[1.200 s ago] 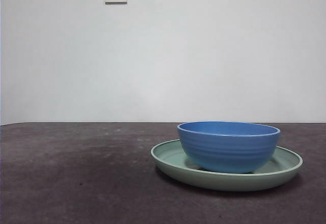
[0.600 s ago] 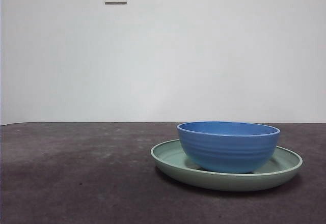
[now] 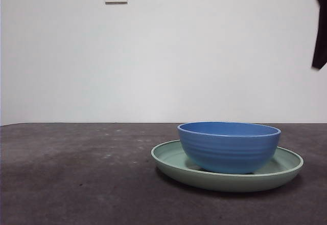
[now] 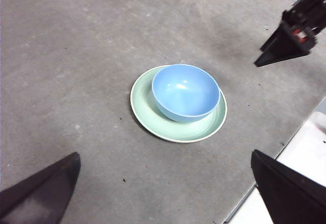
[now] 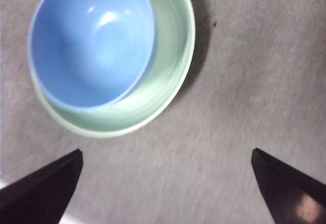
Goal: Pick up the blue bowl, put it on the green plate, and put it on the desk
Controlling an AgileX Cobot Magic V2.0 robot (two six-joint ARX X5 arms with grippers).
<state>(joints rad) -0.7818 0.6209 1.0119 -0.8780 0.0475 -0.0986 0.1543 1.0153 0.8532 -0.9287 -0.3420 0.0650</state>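
Overhead, right gripper (image 5: 165, 183) wide above blue bowl (image 5: 91, 43)

desk (image 3: 76, 184): dark grey | on it: green plate (image 3: 286, 171), right

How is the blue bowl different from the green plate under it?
The blue bowl is deep with tall sides; the green plate is flat and shallow. The bowl is narrower, the plate wider, so the plate's rim shows on most sides. The bowl sits on the plate; the plate sits on the desk. Both are round; the bowl is empty.
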